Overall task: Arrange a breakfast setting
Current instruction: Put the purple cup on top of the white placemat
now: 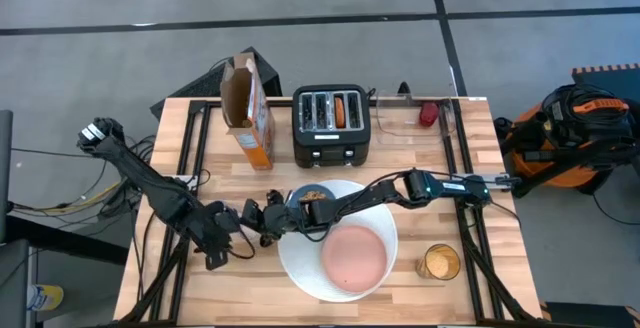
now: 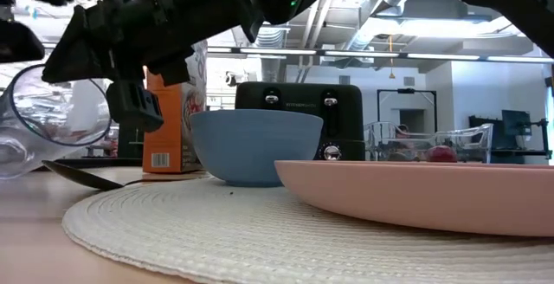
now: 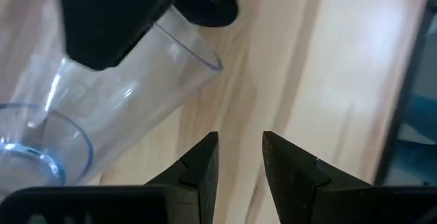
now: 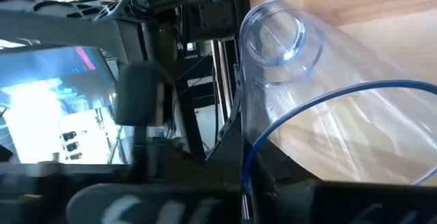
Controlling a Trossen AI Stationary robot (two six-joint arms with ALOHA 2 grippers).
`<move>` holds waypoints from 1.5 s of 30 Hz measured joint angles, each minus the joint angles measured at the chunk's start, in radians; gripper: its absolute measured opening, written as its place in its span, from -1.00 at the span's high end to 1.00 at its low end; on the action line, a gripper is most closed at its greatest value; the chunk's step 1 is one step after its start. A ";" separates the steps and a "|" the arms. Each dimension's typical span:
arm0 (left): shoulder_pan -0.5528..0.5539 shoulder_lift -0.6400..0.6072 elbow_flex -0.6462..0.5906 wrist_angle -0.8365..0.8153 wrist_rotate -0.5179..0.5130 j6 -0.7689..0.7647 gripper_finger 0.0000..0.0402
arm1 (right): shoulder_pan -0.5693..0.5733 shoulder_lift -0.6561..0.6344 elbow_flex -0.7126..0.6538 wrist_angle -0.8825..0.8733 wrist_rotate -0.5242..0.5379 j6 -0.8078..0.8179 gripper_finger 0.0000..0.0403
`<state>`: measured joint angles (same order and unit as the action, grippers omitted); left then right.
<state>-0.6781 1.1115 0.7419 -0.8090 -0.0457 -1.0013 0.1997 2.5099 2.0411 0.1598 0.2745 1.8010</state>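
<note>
Two dark fingers of the left pincer (image 3: 239,157) stand a narrow gap apart with nothing between them, over bare wood. Just ahead of them is the tumbler (image 3: 102,118), clear with a bluish rim, tipped over with its mouth raised off the table. The right pincer (image 1: 272,218) is clamped on its rim.

The right wrist view looks along the tumbler (image 4: 307,67) from mouth to base, and the low view cuts it off at the edge. From above the tumbler is hard to make out between the pincers.

Just past the right pincer the low view shows a spoon (image 2: 82,174) on the table and the woven weave of the white mat (image 2: 173,223). On the mat are the blue bowl (image 1: 315,196) and pink saucer (image 1: 353,253). Farther off stand the cereal box (image 1: 250,108) and toaster (image 1: 332,123), with bread (image 1: 341,111) in one slot.
</note>
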 joint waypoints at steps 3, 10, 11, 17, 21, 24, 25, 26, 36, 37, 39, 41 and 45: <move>0.000 -0.060 0.011 -0.017 0.018 0.010 0.50 | 0.000 -0.005 -0.001 -0.002 -0.014 -0.024 0.92; 0.000 -0.208 0.037 -0.032 0.070 0.012 0.50 | 0.000 -0.009 -0.001 0.091 -0.077 -0.064 0.92; 0.000 -0.228 0.041 -0.032 0.080 0.014 0.50 | 0.000 -0.009 -0.001 0.112 -0.092 -0.067 0.92; 0.000 -0.346 0.049 -0.033 0.128 0.017 0.50 | 0.000 -0.014 -0.001 0.171 -0.208 -0.108 0.92; 0.000 -0.413 0.049 -0.033 0.137 0.017 0.50 | 0.000 -0.050 0.000 0.167 -0.244 -0.154 0.92; 0.000 -0.452 0.049 -0.032 0.156 0.015 0.50 | -0.002 -0.098 -0.001 0.105 -0.272 -0.205 0.92; 0.000 -0.464 0.049 -0.032 0.167 0.014 0.50 | -0.005 -0.113 0.001 0.073 -0.278 -0.230 0.92; 0.000 -0.474 0.049 -0.032 0.182 0.014 0.50 | -0.008 -0.135 0.002 0.012 -0.289 -0.260 0.92; 0.000 -0.510 0.049 -0.032 0.221 0.058 0.50 | -0.080 -0.309 0.000 -0.384 -0.356 -0.486 0.92; 0.000 -0.510 0.049 -0.032 0.214 0.057 0.50 | -0.090 -0.322 0.000 -0.397 -0.376 -0.512 0.92; 0.000 -0.510 0.049 -0.031 0.200 0.055 0.50 | -0.111 -0.344 0.000 -0.416 -0.415 -0.576 0.92; 0.000 -0.510 0.049 -0.031 0.181 0.038 0.50 | -0.132 -0.362 0.000 -0.457 -0.470 -0.647 0.92; 0.000 -0.510 0.049 -0.029 0.093 -0.041 0.50 | -0.176 -0.379 0.000 -0.492 -0.573 -0.760 0.92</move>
<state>-0.6785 0.6018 0.7906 -0.8376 0.0468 -1.0425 0.0239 2.1314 2.0411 -0.3326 -0.2985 1.0407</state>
